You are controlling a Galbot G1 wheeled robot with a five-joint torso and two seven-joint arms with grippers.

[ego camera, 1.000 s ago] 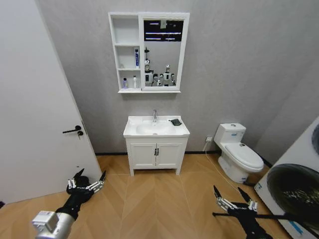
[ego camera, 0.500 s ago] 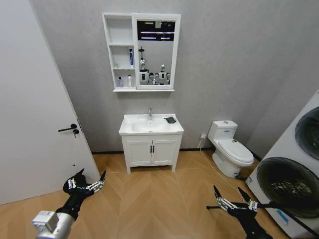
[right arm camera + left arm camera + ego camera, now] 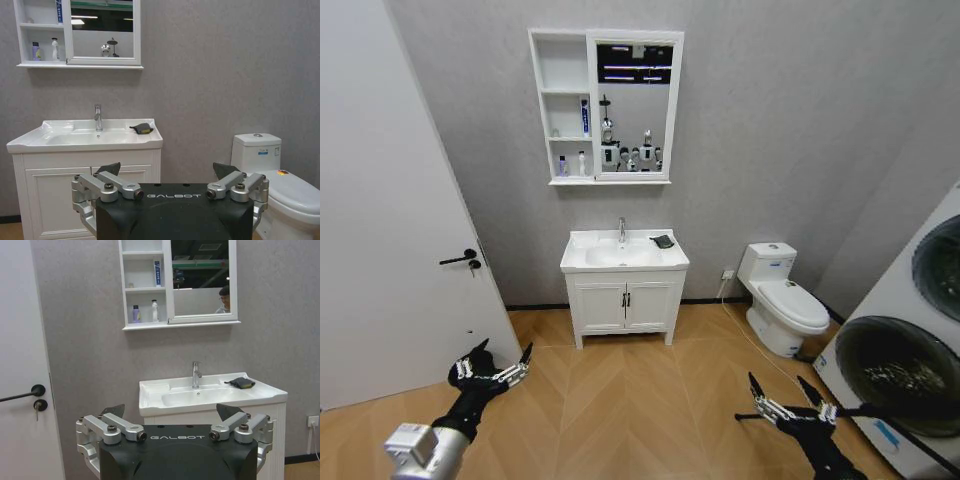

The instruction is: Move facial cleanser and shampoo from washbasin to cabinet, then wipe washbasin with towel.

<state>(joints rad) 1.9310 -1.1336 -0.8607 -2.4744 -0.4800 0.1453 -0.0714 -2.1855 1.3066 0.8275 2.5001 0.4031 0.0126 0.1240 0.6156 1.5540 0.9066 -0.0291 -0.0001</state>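
Dark towel [image 3: 241,383] rests on washbasin [image 3: 165,390], right of tap [image 3: 196,374].

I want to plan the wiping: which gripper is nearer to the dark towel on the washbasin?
Neither clearly. The towel lies far ahead; the left gripper is to its left, the right gripper to its right.

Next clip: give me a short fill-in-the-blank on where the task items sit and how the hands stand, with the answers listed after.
1. The towel lies on the washbasin to the ____ of the tap.
2. Two small bottles stand on the cabinet's ____ shelf.
3. The left hand and right hand, both higher than the washbasin top, have their fingers ____.

Missing words: right; bottom; open
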